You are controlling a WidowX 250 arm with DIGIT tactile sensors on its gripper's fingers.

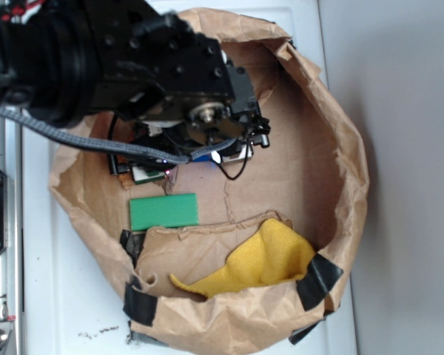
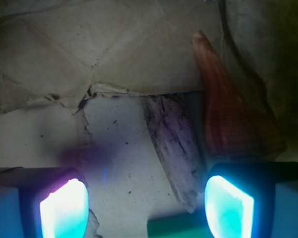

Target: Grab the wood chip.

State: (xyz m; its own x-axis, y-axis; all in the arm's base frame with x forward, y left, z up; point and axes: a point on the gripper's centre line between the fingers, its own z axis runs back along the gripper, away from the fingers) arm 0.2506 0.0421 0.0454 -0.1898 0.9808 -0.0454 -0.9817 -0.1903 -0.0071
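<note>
The wood chip (image 2: 173, 146) is a rough, ragged, dark sliver lying flat on the pale floor in the wrist view. Its near end sits just inside the right fingertip (image 2: 228, 208). My gripper (image 2: 146, 208) hovers over it, open, with nothing between the glowing pads. An orange spiral shell (image 2: 233, 114) lies right of the chip, with a narrow gap between them. A strip of the green block (image 2: 176, 227) shows at the bottom edge. In the exterior view the arm hides the chip and shell; the gripper (image 1: 207, 151) points down inside the paper ring.
A crumpled brown paper bag wall (image 1: 348, 155) rings the workspace. The green rectangular block (image 1: 163, 211) lies below the gripper. A yellow cloth (image 1: 263, 259) rests at the front on a folded paper flap. Black tape (image 1: 320, 279) patches the rim.
</note>
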